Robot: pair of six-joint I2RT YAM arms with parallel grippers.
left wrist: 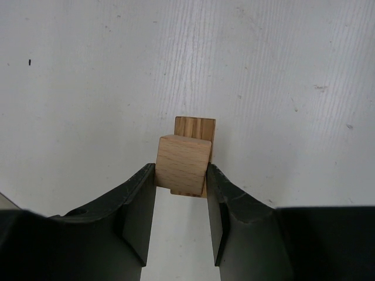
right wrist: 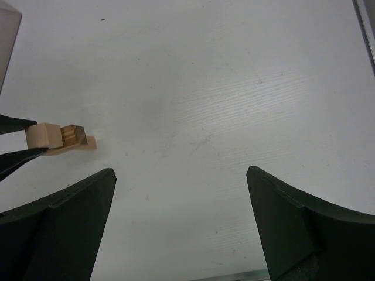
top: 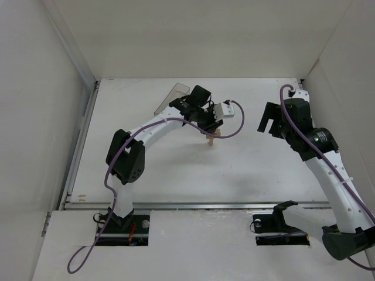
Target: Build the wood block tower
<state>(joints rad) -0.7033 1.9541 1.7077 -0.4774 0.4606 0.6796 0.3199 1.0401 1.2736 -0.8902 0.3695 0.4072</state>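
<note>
The wood block tower [top: 211,137] is very small. It sits on the white table [top: 176,170], near the middle, a bit toward the far side. In the left wrist view the tower [left wrist: 195,129] has a front block [left wrist: 183,165], a back block [left wrist: 195,127] just behind it, and a flat piece [left wrist: 187,192] peeking out under them. In the right wrist view the flat piece [right wrist: 82,144] stands upright on the table [right wrist: 205,88], with the other two blocks side by side above it.

The left gripper [left wrist: 181,177] squeezes the front block. One dark finger presses each side of it. I cannot tell if this block rests on the flat piece or hangs just over it. From above, the left gripper [top: 212,124] is right over the tower.

The right gripper [right wrist: 180,172] has its two fingers spread wide and holds nothing. It [top: 268,120] hangs over the table to the right, well apart from the tower.

A clear box [top: 171,97] stands on the table behind the left arm, near the back wall.
</note>
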